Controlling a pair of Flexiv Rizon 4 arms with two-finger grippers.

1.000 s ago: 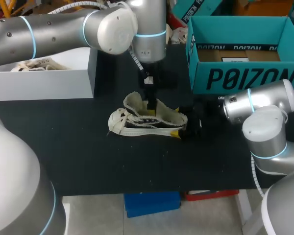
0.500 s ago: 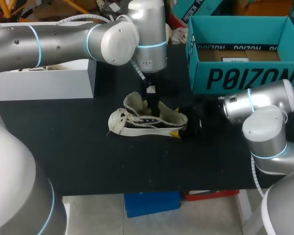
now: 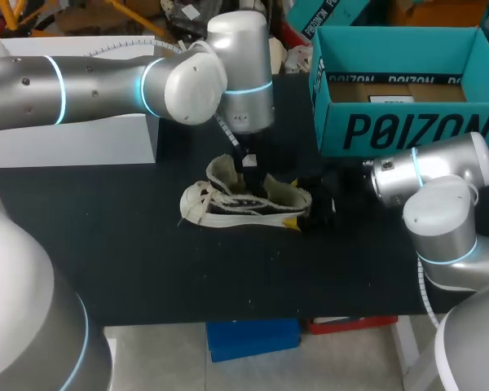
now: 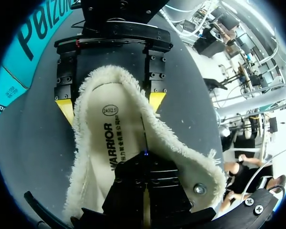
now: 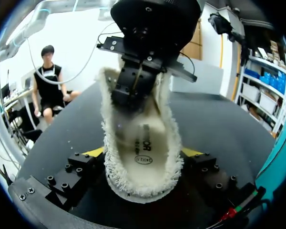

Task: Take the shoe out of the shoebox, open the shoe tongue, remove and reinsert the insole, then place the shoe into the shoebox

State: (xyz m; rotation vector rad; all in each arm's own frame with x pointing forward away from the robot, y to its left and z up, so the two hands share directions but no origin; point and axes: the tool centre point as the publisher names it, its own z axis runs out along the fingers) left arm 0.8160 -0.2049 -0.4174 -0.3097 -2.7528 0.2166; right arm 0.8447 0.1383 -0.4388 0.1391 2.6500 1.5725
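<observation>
1 shoe (image 3: pixel 244 199) at mid bench (image 3: pixel 228 277), w/ 1 insole (image 4: pixel 112 138) lying inside. 2 grippers at it. 1 teal shoebox (image 3: pixel 407 130) back-right, open, apart from shoe. 1 white box (image 3: pixel 73 142) far left, partly behind left arm. Long axis runs across bench: toe to left, heel to right, opening up. Right gripper (image 5: pixel 143 153) jaws clamp heel from both sides. Left gripper (image 4: pixel 145 181) sits down in shoe's opening, tips hidden; it's shut.
</observation>
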